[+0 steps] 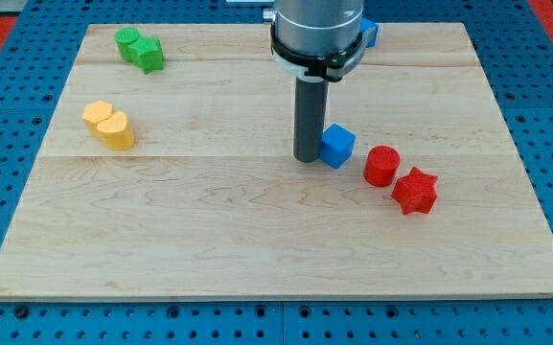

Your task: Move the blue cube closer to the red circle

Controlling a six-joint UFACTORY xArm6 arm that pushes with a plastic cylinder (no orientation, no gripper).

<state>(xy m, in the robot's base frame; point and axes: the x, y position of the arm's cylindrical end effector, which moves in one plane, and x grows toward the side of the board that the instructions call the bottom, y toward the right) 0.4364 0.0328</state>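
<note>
The blue cube [337, 146] lies on the wooden board, right of centre. The red circle, a short red cylinder [382, 165], lies just to its lower right with a small gap between them. My tip [308, 157] stands on the board against the blue cube's left side, touching or nearly touching it. The rod rises to the dark arm head at the view's top.
A red star block [415, 191] lies right next to the red cylinder's lower right. A second blue block [370, 34] peeks out behind the arm at the top. A green block [140, 49] lies at top left, a yellow block [109, 125] at left.
</note>
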